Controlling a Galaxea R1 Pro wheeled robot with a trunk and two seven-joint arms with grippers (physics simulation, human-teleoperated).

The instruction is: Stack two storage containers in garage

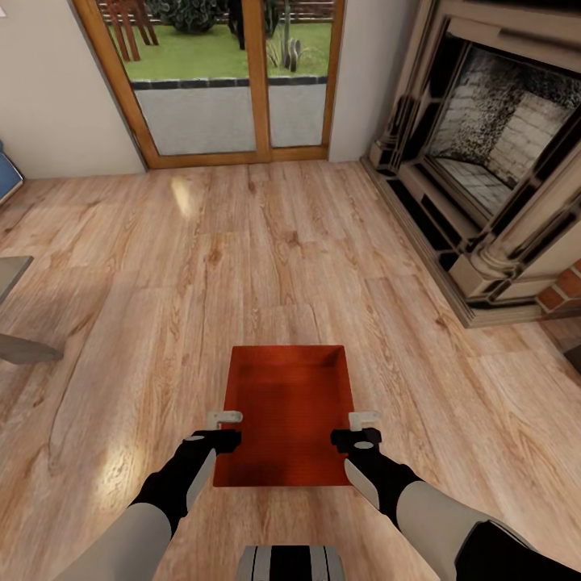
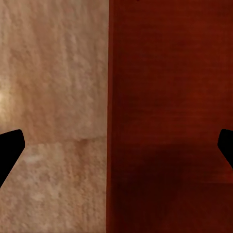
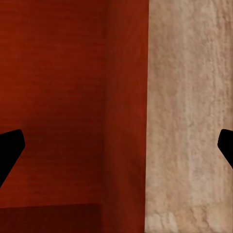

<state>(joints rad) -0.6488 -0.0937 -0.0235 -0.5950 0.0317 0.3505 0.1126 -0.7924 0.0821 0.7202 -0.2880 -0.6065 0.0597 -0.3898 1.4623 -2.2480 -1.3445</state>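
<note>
On the wood plank floor (image 1: 242,242) near the fireplace (image 1: 484,161), one storage container (image 1: 286,415) sits ungrasped, my left fingers (image 2: 10,148) and right fingers (image 3: 10,148) spread wide astride its side walls; the garage trip remains.

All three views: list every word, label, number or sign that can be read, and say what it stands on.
None can be read.
The storage container has plain orange-red walls and bottom, unmarked.
The left gripper and right gripper carry no lettering.
The wood plank floor, glass door and fireplace bear no text or signs.
</note>
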